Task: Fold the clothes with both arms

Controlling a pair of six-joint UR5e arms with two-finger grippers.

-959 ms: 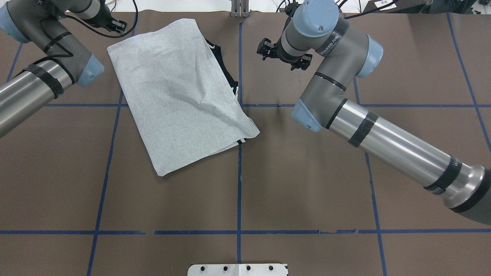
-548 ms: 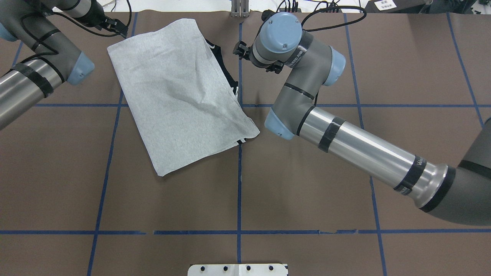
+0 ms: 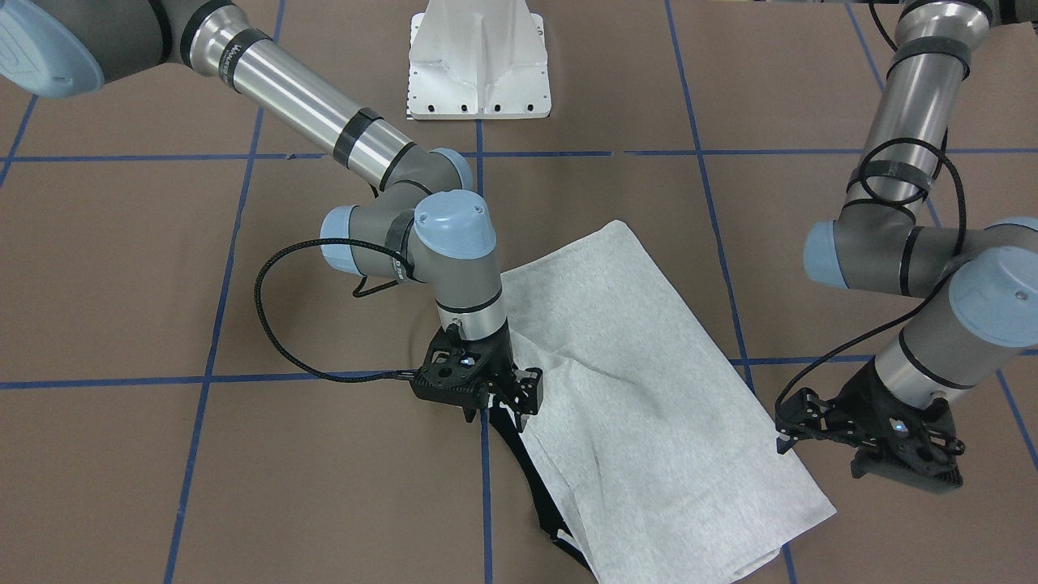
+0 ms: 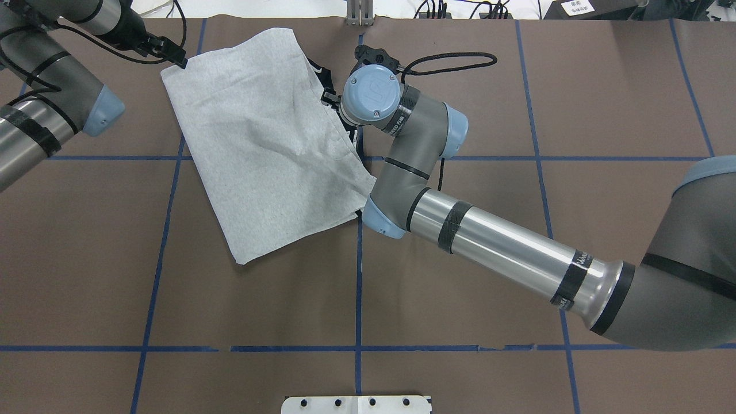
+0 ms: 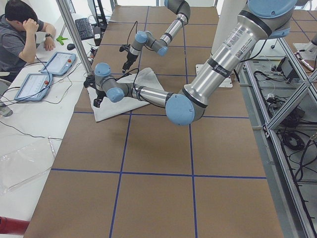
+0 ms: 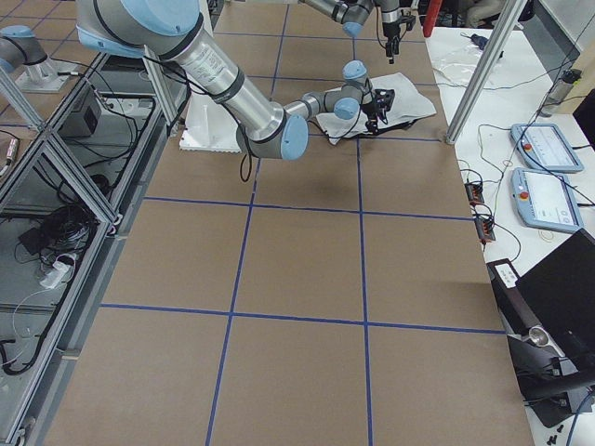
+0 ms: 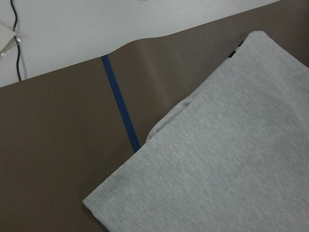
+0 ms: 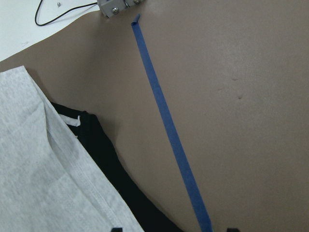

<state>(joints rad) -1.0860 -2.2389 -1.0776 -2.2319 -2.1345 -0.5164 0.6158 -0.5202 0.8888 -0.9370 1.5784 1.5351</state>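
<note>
Right gripper (image 3: 493,410), left gripper (image 3: 788,423): jaws spread, holding nothing. I'd seat both low on T-shirt (image 3: 649,405) edges, catching every layer.

I count one light heather-grey T-shirt (image 4: 270,149) on one brown bench (image 4: 460,374). I have two silver-grey tubular arms, the left arm (image 4: 23,138) and the right arm (image 4: 506,253), and each carries one black gripper: the left gripper (image 3: 785,435) and the right gripper (image 3: 495,415). There is also one white metal pedestal base (image 3: 478,61), one person (image 5: 20,34) and two flat tablets with light-blue edges (image 5: 59,63) (image 5: 33,85).
</note>
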